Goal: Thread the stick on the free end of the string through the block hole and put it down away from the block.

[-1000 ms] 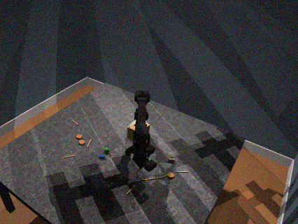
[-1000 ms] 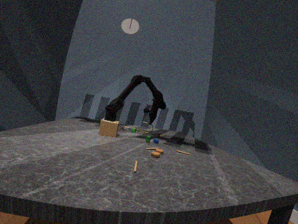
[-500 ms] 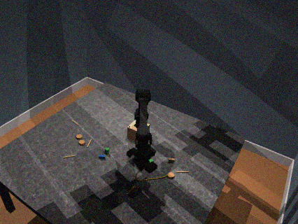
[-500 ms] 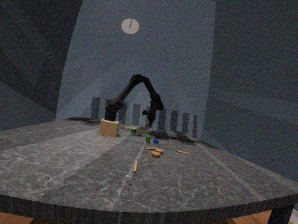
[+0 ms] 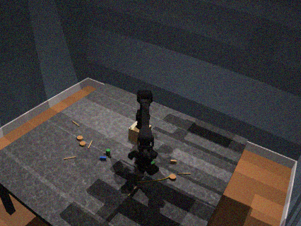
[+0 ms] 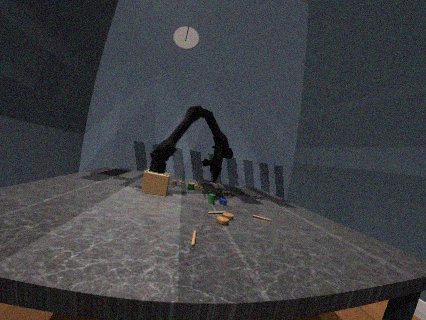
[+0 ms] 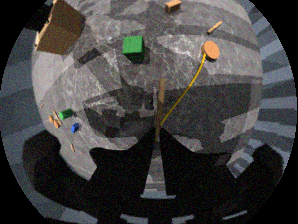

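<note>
My gripper (image 7: 157, 130) (image 6: 215, 179) is shut on a thin wooden stick (image 7: 161, 95), near one end. The stick points away from the fingers, up the wrist view. A yellow string (image 7: 190, 86) (image 5: 155, 180) runs from the fingertip area to the round wooden button (image 7: 211, 50) (image 5: 172, 176), almost straight. The gripper points down above the table; its exact height is unclear. The wooden block (image 5: 133, 133) (image 6: 156, 183) (image 7: 61, 30) stands on the table near the button, well away from the fingers. I cannot make out its hole clearly, but the block is in plain sight in the top view.
A green cube (image 7: 133, 46) lies between gripper and base. The small wooden block (image 5: 173, 161) (image 7: 173, 6) and a loose stick (image 5: 184, 173) (image 7: 215, 27) lie near the button. A green piece (image 5: 108, 152), a blue piece (image 5: 102, 158), several sticks and two discs lie on the gripper's other side.
</note>
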### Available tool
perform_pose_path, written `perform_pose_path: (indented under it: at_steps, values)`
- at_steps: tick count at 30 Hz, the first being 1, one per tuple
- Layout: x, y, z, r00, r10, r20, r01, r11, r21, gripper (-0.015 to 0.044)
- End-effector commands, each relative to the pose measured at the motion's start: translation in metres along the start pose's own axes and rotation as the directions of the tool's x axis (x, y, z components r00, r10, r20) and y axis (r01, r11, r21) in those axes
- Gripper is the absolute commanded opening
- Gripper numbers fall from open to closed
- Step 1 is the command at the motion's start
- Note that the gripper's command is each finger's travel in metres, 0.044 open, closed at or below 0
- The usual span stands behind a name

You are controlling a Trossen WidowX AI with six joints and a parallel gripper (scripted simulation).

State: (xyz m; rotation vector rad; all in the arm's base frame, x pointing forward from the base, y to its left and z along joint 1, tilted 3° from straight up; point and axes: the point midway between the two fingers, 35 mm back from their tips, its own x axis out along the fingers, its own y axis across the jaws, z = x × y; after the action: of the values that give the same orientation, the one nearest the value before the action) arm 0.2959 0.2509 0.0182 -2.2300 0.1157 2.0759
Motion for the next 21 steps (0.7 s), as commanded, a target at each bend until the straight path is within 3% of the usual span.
perform_pose_path:
  at_steps: [1, 21]
  values:
    - [0.000, 0.000, -0.007, 1.000, 0.003, -0.006, -0.003, 1.000, 0.000, 0.0000]
    - [-0.001, -0.001, -0.034, 1.000, 0.003, -0.008, -0.003, 1.000, 0.000, 0.0000]
